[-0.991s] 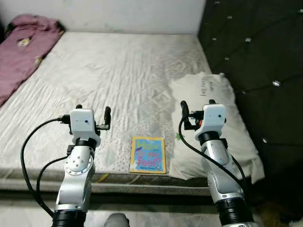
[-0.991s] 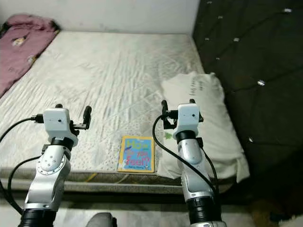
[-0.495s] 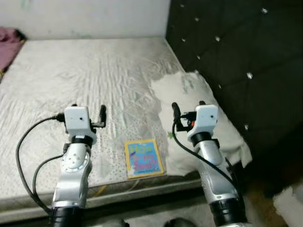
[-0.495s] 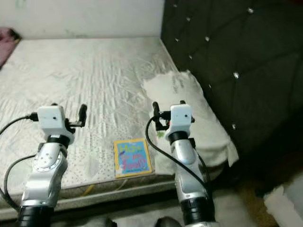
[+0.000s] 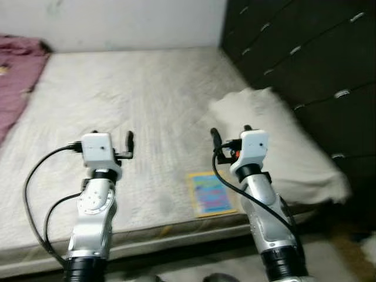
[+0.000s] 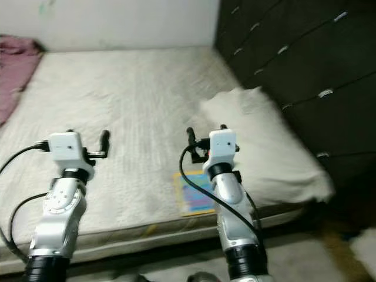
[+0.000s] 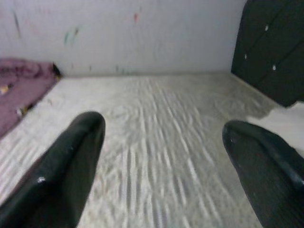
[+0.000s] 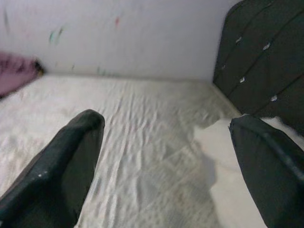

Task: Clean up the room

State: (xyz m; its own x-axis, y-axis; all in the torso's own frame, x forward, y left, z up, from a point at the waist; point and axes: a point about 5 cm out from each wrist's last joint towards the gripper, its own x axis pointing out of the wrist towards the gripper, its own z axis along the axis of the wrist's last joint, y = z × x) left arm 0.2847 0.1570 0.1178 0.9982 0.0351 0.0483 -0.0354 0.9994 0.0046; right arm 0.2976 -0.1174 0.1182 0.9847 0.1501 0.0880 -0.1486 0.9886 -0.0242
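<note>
Presently, at the far left of the mattress (image 5: 153,100), a pink blanket (image 5: 17,76) is seen bunched against the wall, well apart from both arms. Next comes the left gripper (image 5: 113,143), held up over the near part of the mattress with its two black fingers spread and nothing between them. Further right, a colourful book (image 5: 210,192) is found lying flat near the front edge of the mattress, its long axis running roughly away from the robot with a slight tilt. It lies below and just inward of the right gripper (image 5: 229,135), whose fingers are likewise parted and empty. The book is judged to be much nearer the right arm than the left, so a downward, slightly leftward reach by that arm would be called for. At the right, a white pillow (image 5: 282,141) is seen beside the dark tufted headboard (image 5: 305,53), just past the book.
</note>
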